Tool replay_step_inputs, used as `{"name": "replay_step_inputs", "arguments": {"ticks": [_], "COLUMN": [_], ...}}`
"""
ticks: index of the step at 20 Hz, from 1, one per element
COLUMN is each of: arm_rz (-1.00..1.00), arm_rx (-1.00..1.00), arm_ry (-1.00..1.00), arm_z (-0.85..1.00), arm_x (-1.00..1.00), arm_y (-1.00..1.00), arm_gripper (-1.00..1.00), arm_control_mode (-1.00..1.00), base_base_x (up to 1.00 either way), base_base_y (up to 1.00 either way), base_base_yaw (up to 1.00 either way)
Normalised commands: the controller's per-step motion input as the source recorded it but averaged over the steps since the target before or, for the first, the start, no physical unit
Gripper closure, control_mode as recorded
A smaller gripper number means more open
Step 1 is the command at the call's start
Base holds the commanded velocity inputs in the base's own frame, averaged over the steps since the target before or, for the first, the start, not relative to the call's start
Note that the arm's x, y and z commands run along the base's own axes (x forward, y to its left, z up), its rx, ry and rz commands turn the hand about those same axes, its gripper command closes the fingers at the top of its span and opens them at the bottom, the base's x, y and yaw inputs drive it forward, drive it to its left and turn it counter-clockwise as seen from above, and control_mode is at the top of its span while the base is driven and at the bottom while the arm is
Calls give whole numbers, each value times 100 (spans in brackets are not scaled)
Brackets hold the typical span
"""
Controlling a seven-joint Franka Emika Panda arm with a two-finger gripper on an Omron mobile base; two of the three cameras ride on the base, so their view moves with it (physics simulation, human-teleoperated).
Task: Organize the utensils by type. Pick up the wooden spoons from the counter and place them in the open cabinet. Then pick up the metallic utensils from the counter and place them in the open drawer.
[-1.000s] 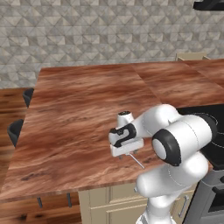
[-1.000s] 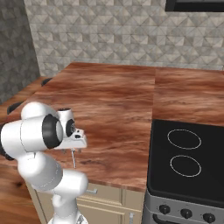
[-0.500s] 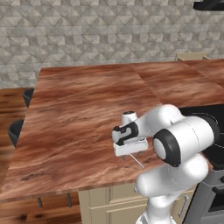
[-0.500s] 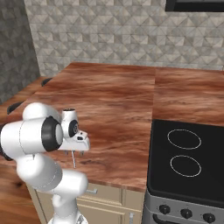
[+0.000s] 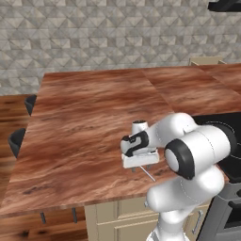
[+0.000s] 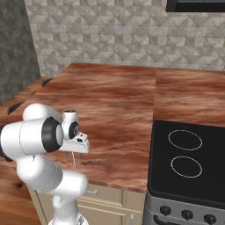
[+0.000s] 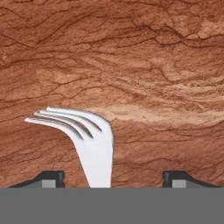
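A silver fork lies on the reddish-brown wood-grain bench, its tines curving toward 9 o'clock, its handle running down to 6 o'clock between the two dark fingertips of the tool, which stand wide apart

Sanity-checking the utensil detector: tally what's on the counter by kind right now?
Silver fork: 1, lying on the counter, its neck between the fingers
Silver spoon: 0
Wooden spoon: 0
Total: 1 utensil

Grey tiled wall, perhaps stone; wooden floor.
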Motion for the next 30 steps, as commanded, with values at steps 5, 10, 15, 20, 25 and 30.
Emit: {"name": "replay_step_inputs", "arguments": {"ticks": [5,10,15,20,25,30], "arm_rz": [-7,-14,-15,-2,0,2], "arm_rx": [-1,0,0,0,0,0], "arm_ry": [0,0,0,0,-4,-2], "arm_z": [-44,-29,-5,13,49,63], "arm_x": [-19,-26,-3,0,10,10], "arm_y": [-5,-3,-6,-4,0,-1], "arm_gripper": [100,100,100,100,100,100], "arm_control_mode": [-100,-100,-100,-100,-100,-100], "base_base_x": [0,0,0,0,0,0], "base_base_y": [0,0,0,0,0,0], "base_base_yaw": [0,0,0,0,0,0]}}
